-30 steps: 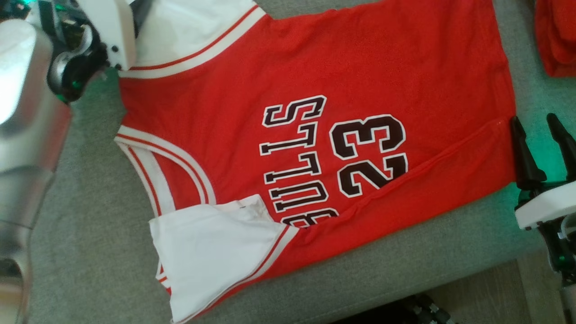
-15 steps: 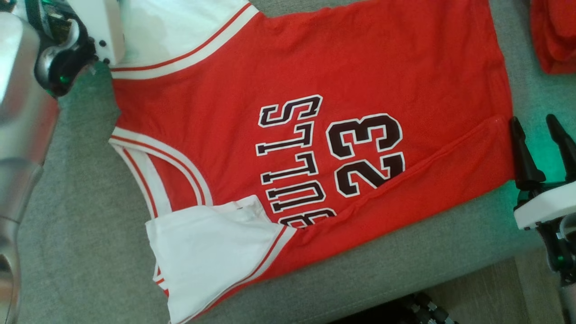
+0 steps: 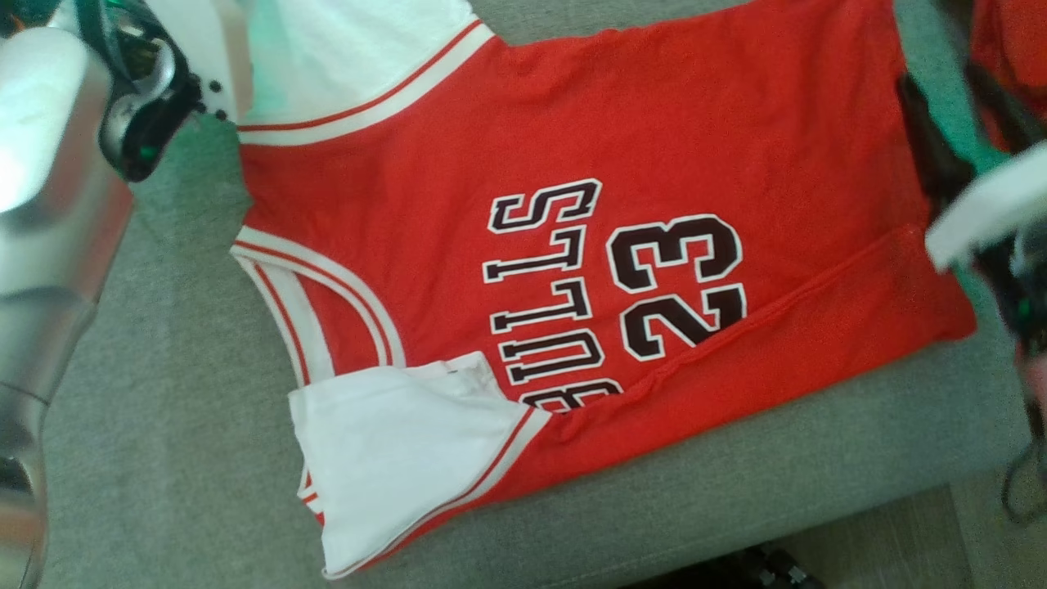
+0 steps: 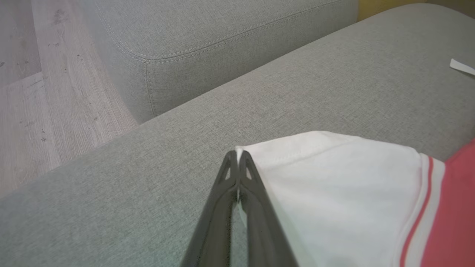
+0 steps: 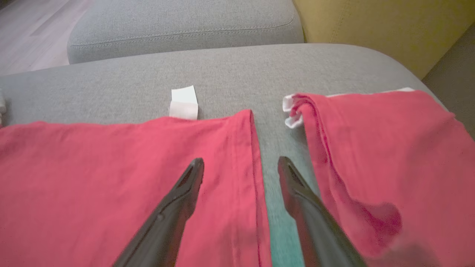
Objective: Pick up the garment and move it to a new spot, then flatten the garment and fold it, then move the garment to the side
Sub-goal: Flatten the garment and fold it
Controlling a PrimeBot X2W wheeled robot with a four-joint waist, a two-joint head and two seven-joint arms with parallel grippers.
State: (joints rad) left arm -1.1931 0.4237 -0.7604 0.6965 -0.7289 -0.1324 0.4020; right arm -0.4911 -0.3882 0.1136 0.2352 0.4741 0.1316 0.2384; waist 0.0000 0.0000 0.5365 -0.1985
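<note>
Two ends of the jersey [image 3: 622, 123], along its long axis, are covered: the left gripper [image 4: 237, 154] is clenched on the white sleeve corner [image 4: 261, 157], and the right gripper [image 5: 240, 161] hangs released astride the hem [image 5: 255, 148].

I'm working in what looks like a home living room. The surface in front of me is a grey woven-fabric sofa [image 3: 164, 409] with stitched seams along its cushion edges. Another grey upholstered section [image 4: 222, 44] sits just beside it. Pale wood-plank flooring [image 4: 44, 92] runs alongside, and a mustard-yellow upholstered piece [image 5: 371, 29] stands at the far end. A red Bulls jersey [image 3: 654, 123] lies spread on the seat.
</note>
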